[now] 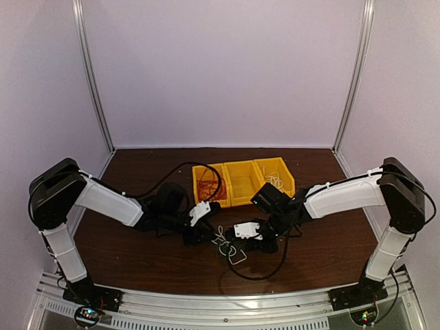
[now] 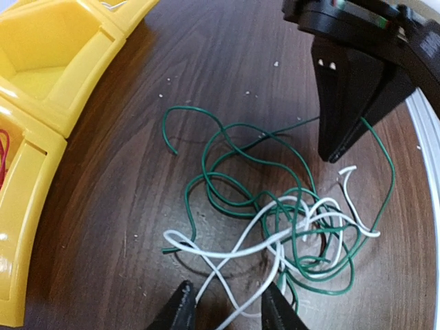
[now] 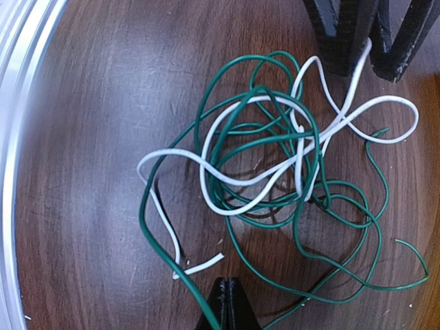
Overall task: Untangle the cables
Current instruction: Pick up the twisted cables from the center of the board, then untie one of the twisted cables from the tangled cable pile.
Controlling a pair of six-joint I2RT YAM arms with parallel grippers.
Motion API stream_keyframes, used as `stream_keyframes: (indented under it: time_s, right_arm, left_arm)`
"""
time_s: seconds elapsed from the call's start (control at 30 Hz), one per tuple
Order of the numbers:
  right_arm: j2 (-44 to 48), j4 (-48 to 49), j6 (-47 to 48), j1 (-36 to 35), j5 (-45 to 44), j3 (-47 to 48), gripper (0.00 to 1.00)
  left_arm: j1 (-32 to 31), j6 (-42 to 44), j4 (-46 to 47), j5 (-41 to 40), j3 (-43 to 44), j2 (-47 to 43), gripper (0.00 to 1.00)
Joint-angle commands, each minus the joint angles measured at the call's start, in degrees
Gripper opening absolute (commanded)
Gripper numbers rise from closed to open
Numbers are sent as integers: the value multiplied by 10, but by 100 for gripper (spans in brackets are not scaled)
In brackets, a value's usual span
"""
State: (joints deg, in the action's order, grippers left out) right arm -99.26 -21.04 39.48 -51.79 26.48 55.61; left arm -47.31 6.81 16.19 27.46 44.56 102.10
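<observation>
Jaws on the left arm are apart, with a white strand of the clump of thin green and white wires [image 3: 300,148] lying between them. Jaws on the right arm are pressed together by a green strand (pinching it? I cannot tell). The clump sits on the dark brown wooden desk [image 1: 137,254], near the yellow plastic bins [image 1: 242,180]. I think the pulling apart is just starting. Next, the left jaws should close on white and pull away.
</observation>
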Motion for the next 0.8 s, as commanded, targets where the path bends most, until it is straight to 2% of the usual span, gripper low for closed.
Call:
stream_keyframes:
  time_s: [0.0, 0.1, 0.13, 0.3, 0.47, 0.6, 0.67, 0.77]
  right_arm:
    - [-4, 6, -1, -4, -19, -3, 0]
    - [2, 1, -1, 5, -28, -4, 0]
    - [7, -5, 1, 14, -34, -5, 0]
    - [83, -89, 46, 129, -20, -33, 0]
    - [237, -134, 120, 280, -80, -118, 0]
    - [314, -156, 188, 409, -87, -158, 0]
    - [328, -164, 204, 449, -83, -167, 0]
    - [326, -173, 207, 472, -72, -175, 0]
  left_arm:
    - [-1, 16, 15, -18, 28, 18, 23]
    - [-2, 17, 7, -17, 33, 12, 4]
    - [-2, 16, -1, -19, 36, 6, 0]
    - [-2, -9, -34, -51, 19, -102, 0]
    - [-2, -48, -80, -139, 8, -259, 0]
    - [-2, -53, -149, -186, 21, -349, 0]
    - [-2, -48, -185, -201, 41, -382, 0]
    - [-1, -40, -217, -222, 74, -415, 0]
